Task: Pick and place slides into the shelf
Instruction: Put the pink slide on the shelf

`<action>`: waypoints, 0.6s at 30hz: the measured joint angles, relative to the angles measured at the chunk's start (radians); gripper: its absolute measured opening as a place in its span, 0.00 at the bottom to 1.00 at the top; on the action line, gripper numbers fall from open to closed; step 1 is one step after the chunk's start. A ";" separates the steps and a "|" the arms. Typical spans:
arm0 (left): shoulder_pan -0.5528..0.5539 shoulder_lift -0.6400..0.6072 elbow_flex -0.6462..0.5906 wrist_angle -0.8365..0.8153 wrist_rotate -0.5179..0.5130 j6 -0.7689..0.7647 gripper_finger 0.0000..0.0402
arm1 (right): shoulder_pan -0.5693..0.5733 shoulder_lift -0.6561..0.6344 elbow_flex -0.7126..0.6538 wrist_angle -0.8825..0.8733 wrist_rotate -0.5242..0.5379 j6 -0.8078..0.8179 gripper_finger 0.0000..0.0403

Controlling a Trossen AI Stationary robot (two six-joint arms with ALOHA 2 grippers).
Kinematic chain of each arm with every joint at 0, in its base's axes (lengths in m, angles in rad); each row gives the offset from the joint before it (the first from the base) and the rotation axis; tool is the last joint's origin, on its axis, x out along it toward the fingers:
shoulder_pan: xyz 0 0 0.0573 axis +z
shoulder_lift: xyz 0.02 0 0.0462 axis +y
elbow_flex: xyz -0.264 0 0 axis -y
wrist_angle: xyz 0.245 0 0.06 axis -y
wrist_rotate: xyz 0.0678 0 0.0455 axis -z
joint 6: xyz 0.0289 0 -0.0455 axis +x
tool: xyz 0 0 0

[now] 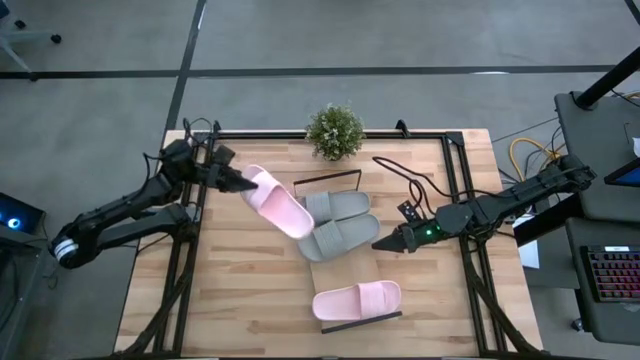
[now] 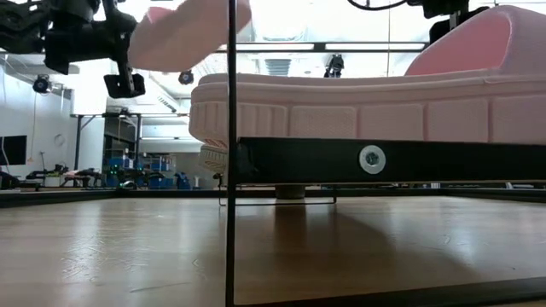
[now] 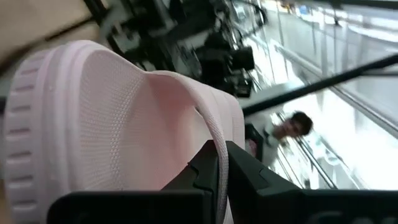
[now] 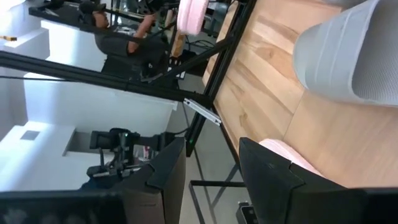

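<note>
Low view: near pink slide [image 2: 367,107] is running off the right edge, its toe cut off; the shelf [image 2: 384,160] beneath it is also leaving frame at right. Lifted slide [image 2: 183,30] is being cropped by the top edge. Left wrist view: a person [image 3: 292,127] beyond is blurring out. Right wrist view: grey slide [image 4: 348,56] is being cut by the right edge.

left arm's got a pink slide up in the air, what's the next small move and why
Probably carry it toward the shelf. The left gripper is shut on the pink slide at its strap, lifted by the table's left edge, while two grey slides and another pink one already sit on the board.
</note>
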 joint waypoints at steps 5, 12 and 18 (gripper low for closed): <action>-0.086 0.061 0.043 0.009 0.061 -0.003 0.00 | -0.004 0.000 0.000 0.001 -0.002 0.016 0.35; -0.258 0.232 0.163 0.004 0.066 0.069 0.00 | -0.024 0.000 0.000 0.005 -0.003 0.026 0.35; -0.369 0.386 0.293 0.009 0.085 0.135 0.00 | -0.026 0.001 0.000 0.006 -0.003 0.025 0.35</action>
